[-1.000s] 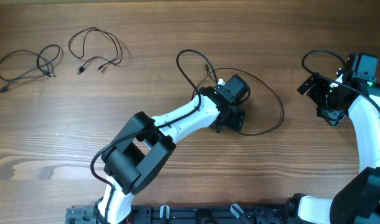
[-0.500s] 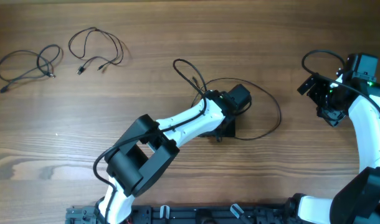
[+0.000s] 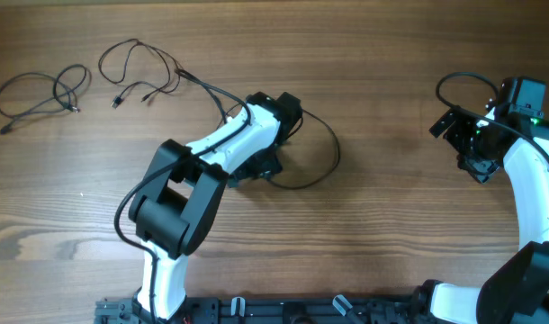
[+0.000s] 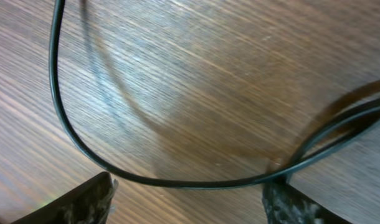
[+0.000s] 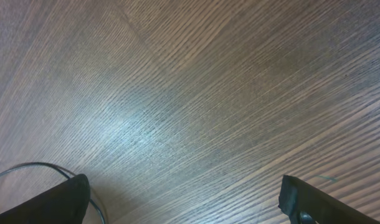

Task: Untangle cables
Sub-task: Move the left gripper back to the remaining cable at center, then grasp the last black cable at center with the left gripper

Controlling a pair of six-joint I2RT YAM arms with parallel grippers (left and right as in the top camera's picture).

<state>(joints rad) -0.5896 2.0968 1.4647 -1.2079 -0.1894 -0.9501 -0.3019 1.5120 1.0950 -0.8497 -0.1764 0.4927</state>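
Note:
Three thin black cables lie apart on the wood table. One cable [image 3: 42, 94] is at the far left and a second cable [image 3: 138, 70] lies just right of it. The third cable [image 3: 333, 155] passes under my left gripper [image 3: 261, 169] and loops out to its right. In the left wrist view this cable [image 4: 177, 183] crosses between the spread fingers of my left gripper [image 4: 187, 202] and touches the right finger. My right gripper [image 3: 461, 144] hovers at the far right, open and empty [image 5: 180, 199].
A thicker black cable fixed to the right arm [image 3: 456, 83] loops above that gripper; its edge also shows in the right wrist view [image 5: 28, 167]. The arm bases stand along the table's front edge [image 3: 283, 310].
My left gripper has moved left and slightly back. The third cable came along, and the left arm's own cable loop now reaches close to the second cable. The right arm has not moved.

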